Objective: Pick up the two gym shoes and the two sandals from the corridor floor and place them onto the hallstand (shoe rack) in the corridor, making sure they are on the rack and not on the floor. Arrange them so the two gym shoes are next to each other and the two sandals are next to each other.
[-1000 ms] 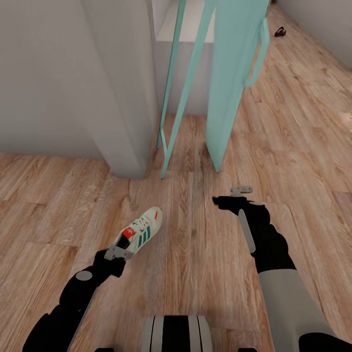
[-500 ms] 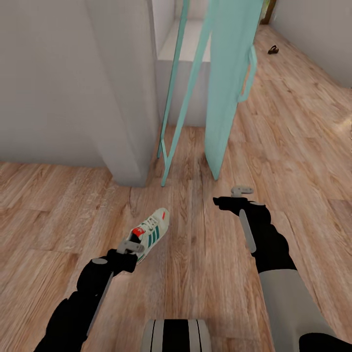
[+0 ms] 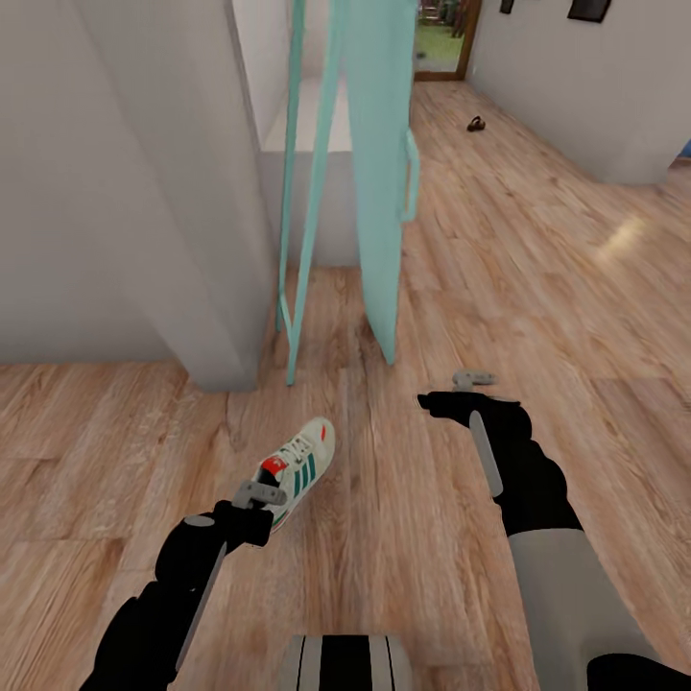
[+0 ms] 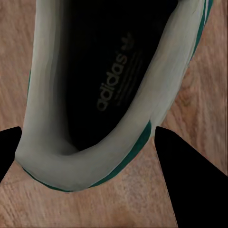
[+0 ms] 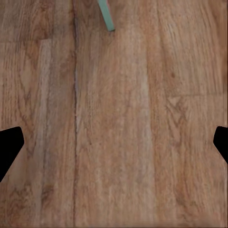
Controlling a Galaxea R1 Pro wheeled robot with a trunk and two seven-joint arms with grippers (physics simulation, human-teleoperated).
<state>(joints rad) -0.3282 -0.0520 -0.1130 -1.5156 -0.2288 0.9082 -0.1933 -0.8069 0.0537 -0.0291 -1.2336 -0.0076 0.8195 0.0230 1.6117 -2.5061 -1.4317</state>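
Left end effector (image 3: 257, 496) grips the gym shoe (image 3: 299, 465) by its heel collar above the corridor floor (image 3: 403, 537), right end effector (image 3: 459, 389) open and empty; carry it level so the heel grip holds.

Bare corridor floor (image 5: 123, 133) planks, a turquoise strip's end (image 5: 106, 15), the end effector's dark fingertips (image 5: 8, 147) spread wide apart.

The shoe (image 3: 299, 465) was cream-white with green stripes, a red tongue label and a black lining. The floor (image 3: 537, 288) was light brown wood grain. The frame (image 3: 384, 173) was turquoise, the wall (image 3: 115, 173) pale grey.
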